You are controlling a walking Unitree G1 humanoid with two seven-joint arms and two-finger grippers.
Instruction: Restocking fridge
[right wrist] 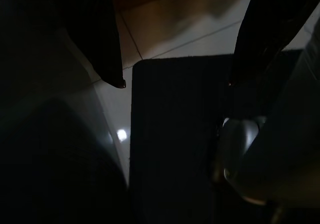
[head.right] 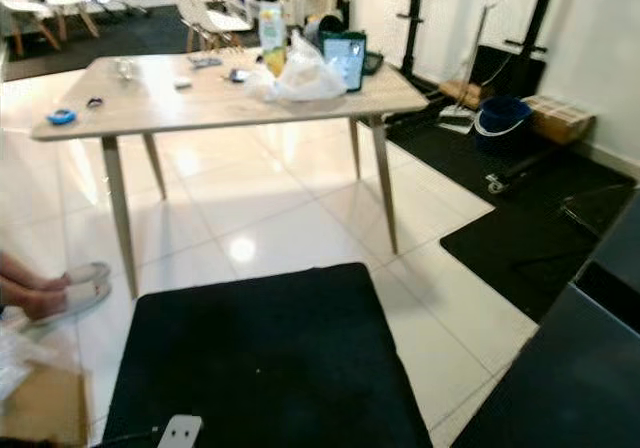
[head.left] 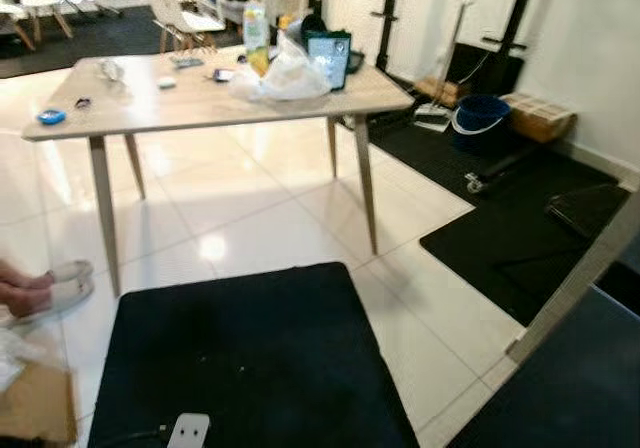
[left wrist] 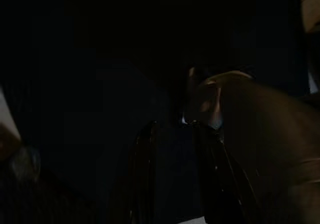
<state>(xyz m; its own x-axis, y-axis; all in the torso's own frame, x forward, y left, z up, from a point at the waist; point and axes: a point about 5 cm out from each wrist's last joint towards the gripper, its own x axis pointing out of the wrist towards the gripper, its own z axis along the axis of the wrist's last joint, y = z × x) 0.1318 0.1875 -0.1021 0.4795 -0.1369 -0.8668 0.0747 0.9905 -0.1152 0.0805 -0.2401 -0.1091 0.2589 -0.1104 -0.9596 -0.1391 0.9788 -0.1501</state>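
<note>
Right gripper (right wrist: 175, 81) hangs low over the black mat (head.left: 240, 358), its two black fingers spread wide with nothing between them. Left gripper (left wrist: 175, 174) sits in deep shade; two dark fingers show side by side, but whether they are parted or pressed together I cannot tell.

Now the groceries: a white plastic bag (head.left: 285, 73) sits on the far right part of the wooden table (head.left: 200, 103), with a tall drink carton (head.left: 256, 33) just behind it and a dark box (head.left: 330, 56) touching its right side. By my reading, the step is to walk up to that table and fetch the goods, so nothing is in hand yet.

To do it well, I'd square up to the near edge of the table before reaching, since the bag lies close to that edge. The bag looks soft and slumped, so a pinch high on its gathered top should serve better than a push from the side.

Room to move: the white tiled floor (head.left: 260, 218) between mat and table is open. On the near left a person's foot (head.left: 25, 290) rests in a slipper (head.left: 68, 280), so keep right of that. The table leg (head.left: 365, 183) stands at the right, and a blue bucket (head.left: 480, 118) sits well off at the far right.
</note>
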